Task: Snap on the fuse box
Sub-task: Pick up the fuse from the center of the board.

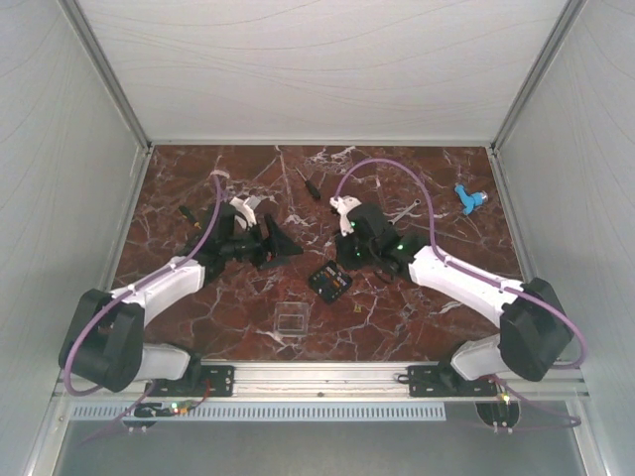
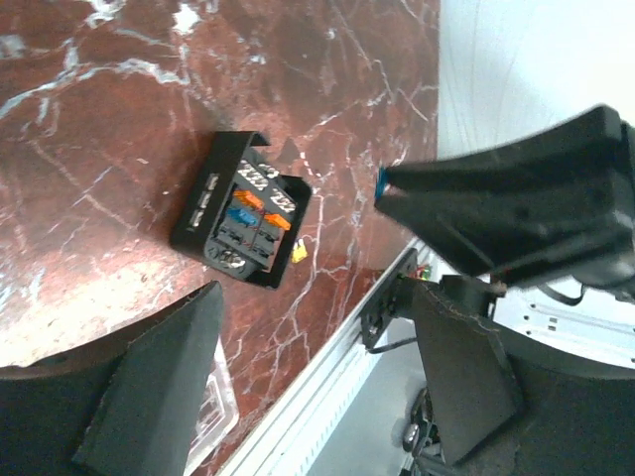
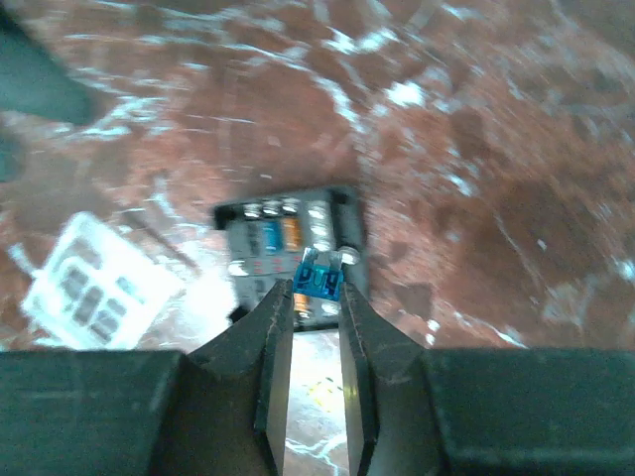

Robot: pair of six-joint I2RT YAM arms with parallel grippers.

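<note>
The fuse box is a small black square box lying on the marble table between the two arms. Its open face shows blue and orange fuses in the left wrist view and in the right wrist view. My right gripper is shut on a small blue fuse and holds it just above the box; in the top view the right gripper is up and right of the box. My left gripper is open and empty, to the left of the box.
A clear square lid lies near the front edge, also in the wrist views. A yellow fuse lies beside the box. A black screwdriver and a blue part lie at the back.
</note>
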